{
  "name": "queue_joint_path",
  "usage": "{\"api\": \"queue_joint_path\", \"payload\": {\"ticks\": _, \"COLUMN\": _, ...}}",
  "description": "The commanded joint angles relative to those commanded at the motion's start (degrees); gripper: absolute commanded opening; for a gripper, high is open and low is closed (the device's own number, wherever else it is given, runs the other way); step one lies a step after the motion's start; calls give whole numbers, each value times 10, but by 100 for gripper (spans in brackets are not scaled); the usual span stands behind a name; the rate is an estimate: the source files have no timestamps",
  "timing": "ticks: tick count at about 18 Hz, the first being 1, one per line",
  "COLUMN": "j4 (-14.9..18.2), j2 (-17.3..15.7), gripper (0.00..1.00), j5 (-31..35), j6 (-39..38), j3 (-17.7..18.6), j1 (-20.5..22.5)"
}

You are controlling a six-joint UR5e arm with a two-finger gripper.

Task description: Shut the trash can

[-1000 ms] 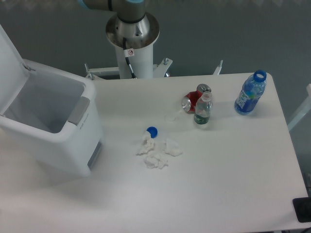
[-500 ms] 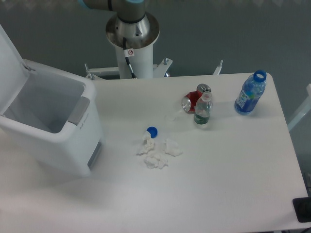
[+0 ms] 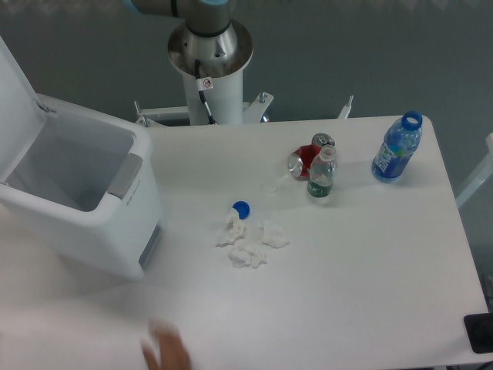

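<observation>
Only one view, fixed cam. Bin point(image 3: 77, 193) sits at table point(image 3: 370, 308) left edge, lid point(image 3: 15, 108) up and tilted back past the far-left rim, so still open. Gripper not in frame, only arm base point(image 3: 209, 46) behind the far edge; can't tell jaw state or bearing to lid. Blurred hand point(image 3: 168, 353) at near edge. Count: 1 bin, 2 bottles, 1 can point(image 3: 306, 158), 1 blue cap point(image 3: 241, 207), tissue wads point(image 3: 248, 243).

- A white table point(image 3: 362, 293) with rounded corners fills most of the view.
- Beyond its far edge lies a dull grey-blue floor point(image 3: 347, 46).
- Light is soft and even, with faint shadows.
</observation>
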State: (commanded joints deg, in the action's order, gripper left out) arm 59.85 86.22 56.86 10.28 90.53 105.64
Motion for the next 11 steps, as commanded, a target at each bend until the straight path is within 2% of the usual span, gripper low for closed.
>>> {"api": "queue_joint_path", "payload": {"ticks": 11, "j4": 1, "j2": -2, "gripper": 100, "j5": 18, "j6": 4, "j3": 3, "j1": 1}}
